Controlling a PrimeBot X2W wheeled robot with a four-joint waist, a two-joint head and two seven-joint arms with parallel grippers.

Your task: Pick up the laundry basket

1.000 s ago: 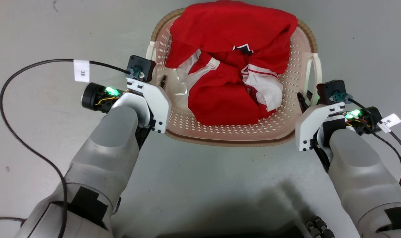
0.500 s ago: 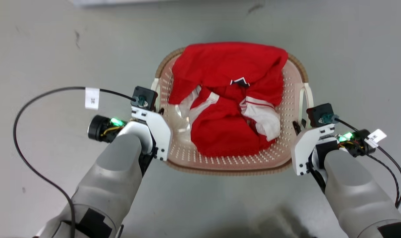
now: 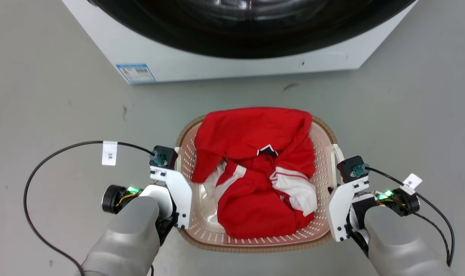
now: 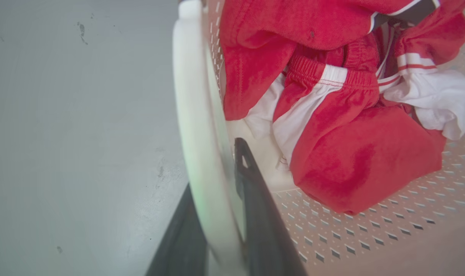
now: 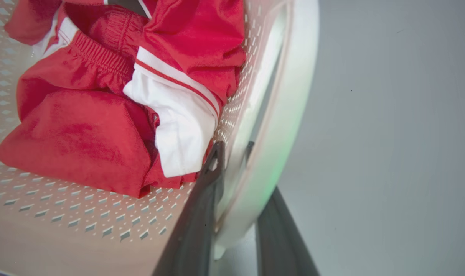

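The scene is looked down on steeply from the head camera, with the laundry basket (image 3: pixel 255 242) framed between the left jaws and the right jaws, and the washing machine (image 3: pixel 217 65) beyond them. The left wrist view is taken very close along the left jaws, closed around a white handle (image 4: pixel 194 115). The right wrist view is taken likewise along the right jaws, at the opposite handle (image 5: pixel 290 115). The red clothes (image 3: pixel 251 134) between the jaws are shared by all three views.
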